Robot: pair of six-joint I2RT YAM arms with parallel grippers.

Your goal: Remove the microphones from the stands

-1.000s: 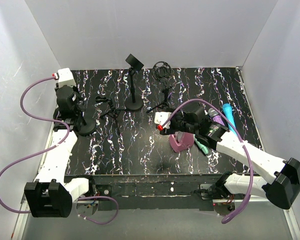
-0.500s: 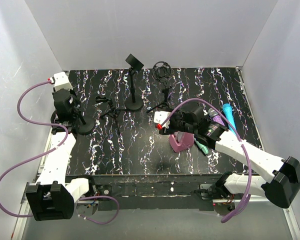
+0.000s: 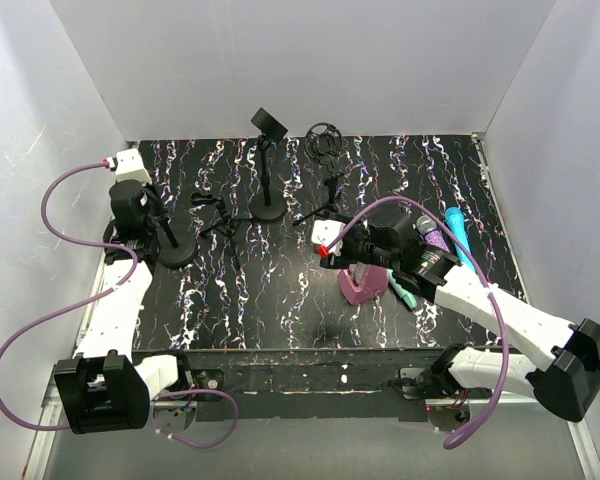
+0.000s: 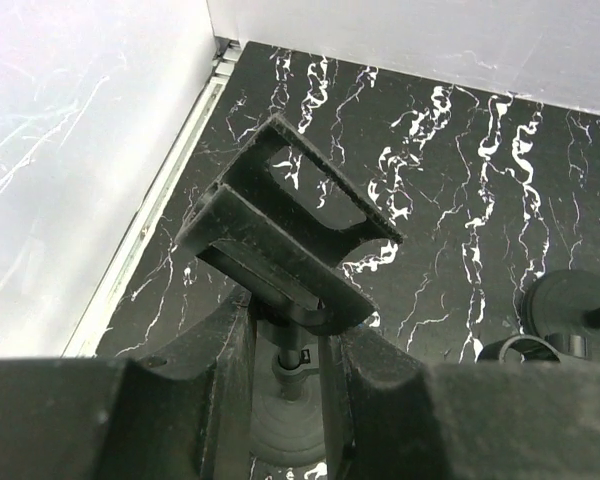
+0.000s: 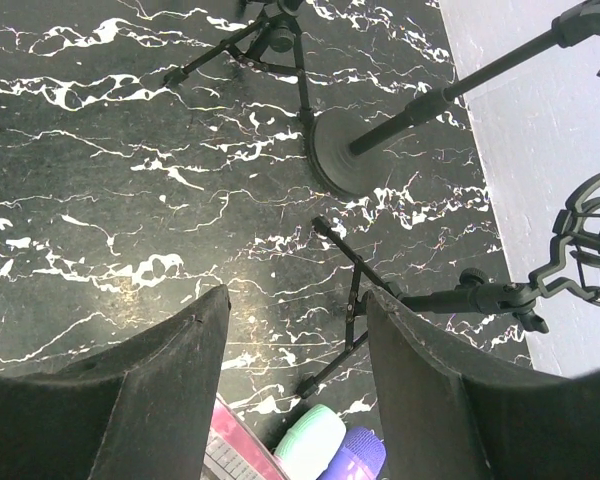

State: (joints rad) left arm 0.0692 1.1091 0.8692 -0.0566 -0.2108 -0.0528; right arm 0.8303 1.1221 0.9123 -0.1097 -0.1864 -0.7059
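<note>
So the left gripper [image 4: 295, 345] is clamping on the thin pole of the stand [image 4: 280, 235] at the left edge of the tabletop [image 3: 260, 295], right under its clip. That clip is sitting empty, no mic in it.

The right gripper [image 5: 295, 300] is hanging open over the right half of the tabletop, gripping nothing, just above a pink block [image 3: 363, 287]. The mics are all lying over on that side. A purple microphone [image 3: 433, 241] and a cyan microphone [image 3: 457, 228] are resting side by side behind the right arm, and a green microphone [image 3: 401, 293] is lying just beside the pink block.

The other stands [image 3: 269, 211] aren't looking like they're holding one either. My guess is the removal itself is basically done, and what's left is letting go of the stand and backing off. Can't tell which mic belongs to that clip, though.
</note>
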